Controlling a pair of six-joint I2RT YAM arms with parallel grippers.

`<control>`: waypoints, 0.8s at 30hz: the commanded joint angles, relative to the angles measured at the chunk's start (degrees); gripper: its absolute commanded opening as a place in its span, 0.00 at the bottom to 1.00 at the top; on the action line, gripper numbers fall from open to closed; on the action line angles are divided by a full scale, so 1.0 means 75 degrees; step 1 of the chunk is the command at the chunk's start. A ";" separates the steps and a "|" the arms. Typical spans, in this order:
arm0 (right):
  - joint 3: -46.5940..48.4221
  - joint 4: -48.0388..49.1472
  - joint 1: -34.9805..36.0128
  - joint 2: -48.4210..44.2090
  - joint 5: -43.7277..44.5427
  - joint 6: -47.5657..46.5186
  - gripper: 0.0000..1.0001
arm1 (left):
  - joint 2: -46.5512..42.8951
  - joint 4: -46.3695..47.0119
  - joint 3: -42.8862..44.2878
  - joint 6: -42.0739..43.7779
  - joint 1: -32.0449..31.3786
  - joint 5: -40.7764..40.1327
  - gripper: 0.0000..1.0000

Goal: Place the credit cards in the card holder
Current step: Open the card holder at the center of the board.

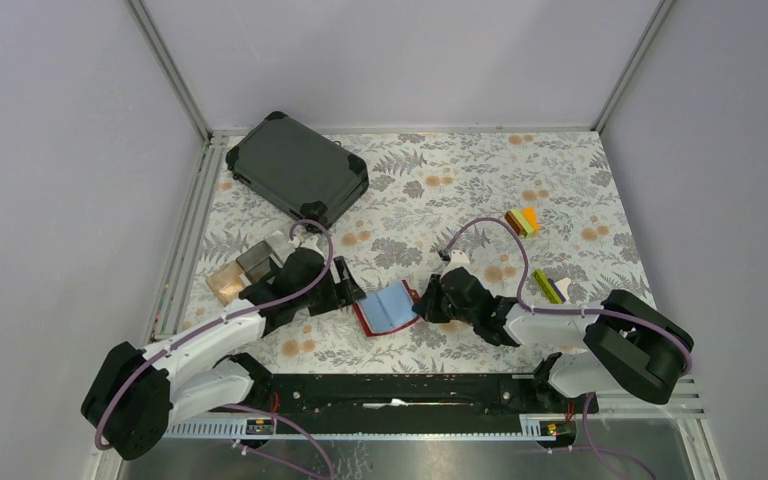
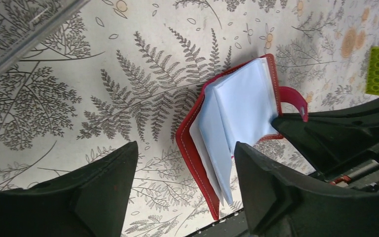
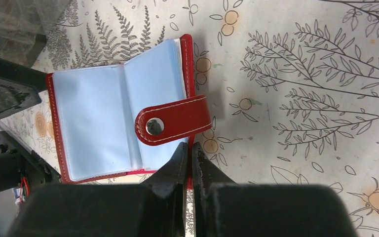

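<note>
- Near the middle of the worktop's (image 1: 440, 200) near edge, the card holder (image 1: 390, 308) lies open. Its red leather-like cover faces down, its glossy pale-blue plastic sleeves face up, and the snap tab sticks up at its right edge.
- The right gripper (image 3: 189, 148) is clamped on the cover's edge, pinning it.
- The left gripper (image 2: 185, 148) is spread wide and empty, just beside the holder.
- Judged step: the holder is held ready, with no card in hand.
- Next, the left gripper must take hold of the holder's left edge. A card must then go edge-first into a sleeve.

card holder (image 3: 98, 118): red leather-look, white stitching, glossy pale-blue plastic sleeves; worktop (image 3: 301, 74) beside right end effector (image 3: 189, 150): matt printed cloth
</note>
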 commanded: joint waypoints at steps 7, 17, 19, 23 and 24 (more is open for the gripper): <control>-0.0031 -0.0053 -0.0035 0.0237 0.0267 0.0086 0.00 | 0.0065 0.1480 -0.0643 -0.0607 -0.0039 0.0941 0.81; -0.0088 -0.0556 -0.0035 -0.0180 0.0733 0.0244 0.24 | 0.0728 0.2374 -0.0795 -0.0817 -0.0039 0.1245 0.45; -0.0126 -0.0995 -0.0036 -0.0574 0.1085 0.0314 0.40 | 0.0755 0.2416 -0.0807 -0.0840 -0.0039 0.1228 0.31; -0.0328 -0.1606 -0.0036 -0.1822 0.1651 0.0070 0.63 | 0.0749 0.2442 -0.0780 -0.0846 -0.0039 0.1223 0.19; -0.0401 -0.1583 -0.0036 -0.2216 0.1540 -0.0163 0.67 | 0.0757 0.2445 -0.0765 -0.0843 -0.0039 0.1233 0.18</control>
